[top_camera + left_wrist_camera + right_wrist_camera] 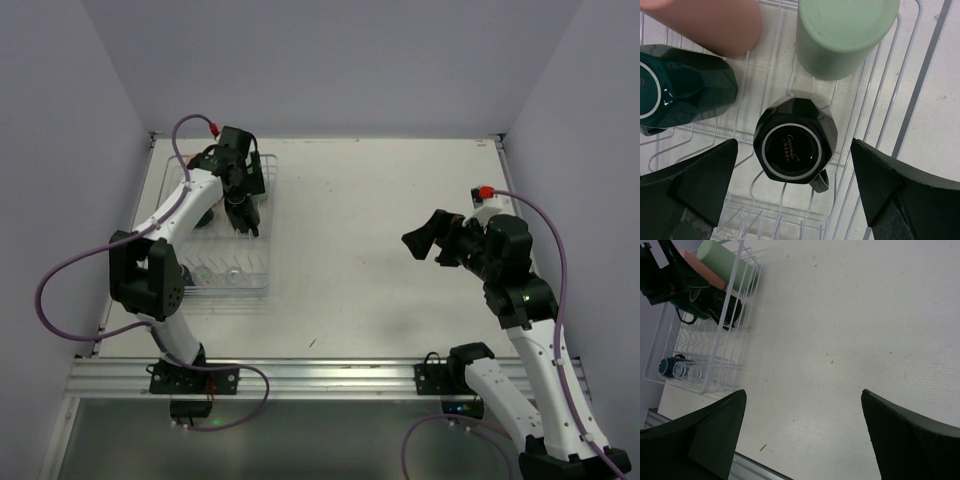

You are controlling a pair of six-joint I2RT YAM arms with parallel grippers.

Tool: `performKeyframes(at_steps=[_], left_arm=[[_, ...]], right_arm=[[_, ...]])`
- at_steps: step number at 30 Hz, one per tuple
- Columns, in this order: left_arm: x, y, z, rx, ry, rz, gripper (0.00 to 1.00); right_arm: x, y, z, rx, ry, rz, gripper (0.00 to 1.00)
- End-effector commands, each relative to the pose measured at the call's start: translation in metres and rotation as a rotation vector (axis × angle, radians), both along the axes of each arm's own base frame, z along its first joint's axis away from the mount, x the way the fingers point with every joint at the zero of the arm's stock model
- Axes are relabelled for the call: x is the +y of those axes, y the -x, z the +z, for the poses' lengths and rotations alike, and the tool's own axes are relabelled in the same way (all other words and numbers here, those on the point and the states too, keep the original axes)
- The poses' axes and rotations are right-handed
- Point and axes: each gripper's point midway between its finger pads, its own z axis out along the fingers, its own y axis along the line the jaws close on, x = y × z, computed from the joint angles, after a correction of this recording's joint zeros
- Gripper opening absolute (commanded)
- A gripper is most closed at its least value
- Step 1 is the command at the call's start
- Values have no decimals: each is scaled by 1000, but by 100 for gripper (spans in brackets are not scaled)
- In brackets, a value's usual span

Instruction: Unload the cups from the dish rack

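Observation:
The white wire dish rack (268,240) stands at the table's left. In the left wrist view a black handled mug (794,145) sits upside down on the rack's wires (880,100), with a mint-green cup (840,35), a salmon-pink cup (715,22) and a dark teal cup (685,90) beyond it. My left gripper (794,150) is open and hangs above the mug, one finger on either side, not touching. My right gripper (802,395) is open and empty over bare table at the right (425,240).
In the right wrist view the rack (715,355) holds a clear glass (690,372) and a teal cup (667,365) at its near end. The aluminium rail (320,375) runs along the table's near edge. Walls enclose the table.

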Motion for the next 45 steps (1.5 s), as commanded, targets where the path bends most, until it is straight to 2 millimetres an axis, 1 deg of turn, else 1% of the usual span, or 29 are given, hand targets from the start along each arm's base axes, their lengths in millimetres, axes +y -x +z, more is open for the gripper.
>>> performKeyframes(at_steps=[1, 12, 22, 23, 29, 33, 41, 45], left_arm=[[0, -4, 7, -23, -4, 26, 100], [-2, -4, -21, 42, -22, -1, 100], [2, -2, -39, 76, -29, -1, 100], [5, -2, -40, 78, -28, 4, 100], [5, 0, -45, 88, -23, -3, 99], [7, -1, -46, 81, -15, -3, 98], [9, -2, -52, 92, 0, -14, 95], [9, -3, -56, 97, 6, -24, 88]], right_arm=[[-3, -5, 0, -27, 17, -11, 99], [-4, -3, 0, -33, 24, -15, 99], [-4, -4, -2, -26, 28, -15, 99], [-4, -4, -2, -26, 27, -15, 99], [-5, -5, -4, -24, 31, -19, 99], [-5, -5, -4, -21, 32, -19, 99], [-5, -5, -6, -19, 35, -19, 99], [-5, -5, -6, -19, 35, -19, 99]])
